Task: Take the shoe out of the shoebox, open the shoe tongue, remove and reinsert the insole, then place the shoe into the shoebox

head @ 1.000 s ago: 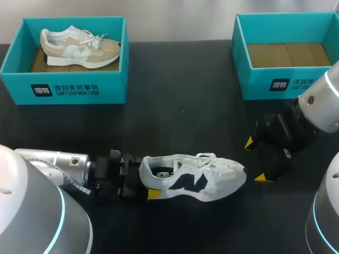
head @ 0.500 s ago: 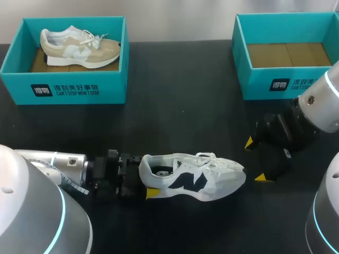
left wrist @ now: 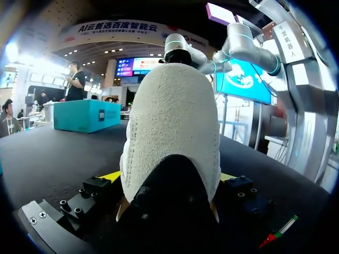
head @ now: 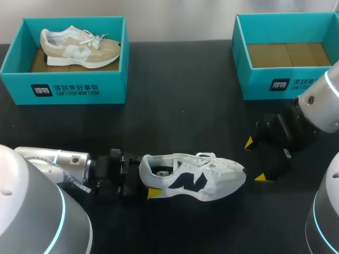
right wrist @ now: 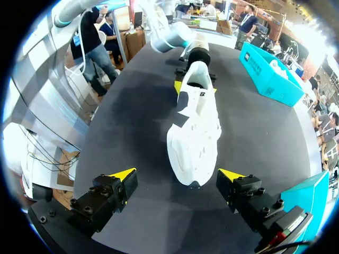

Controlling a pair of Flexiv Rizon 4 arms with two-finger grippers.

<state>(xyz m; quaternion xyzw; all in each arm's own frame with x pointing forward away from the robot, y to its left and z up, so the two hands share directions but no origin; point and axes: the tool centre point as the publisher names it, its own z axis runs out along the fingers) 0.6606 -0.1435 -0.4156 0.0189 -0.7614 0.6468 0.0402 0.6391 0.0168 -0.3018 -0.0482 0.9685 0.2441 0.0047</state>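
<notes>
Left gripper (head: 147, 179) grips white shoe (head: 206, 180) heel, lower centre; right gripper (head: 255, 160) open by toe; shoe unboxed; tongue (head: 205, 162), insole likely pending.

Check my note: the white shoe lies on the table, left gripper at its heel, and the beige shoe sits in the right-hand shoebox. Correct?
No. The head view shows the beige shoe in the left-hand shoebox; the right-hand shoebox is empty. The rest stands: the white shoe lies on the table, left gripper at its heel.
</notes>
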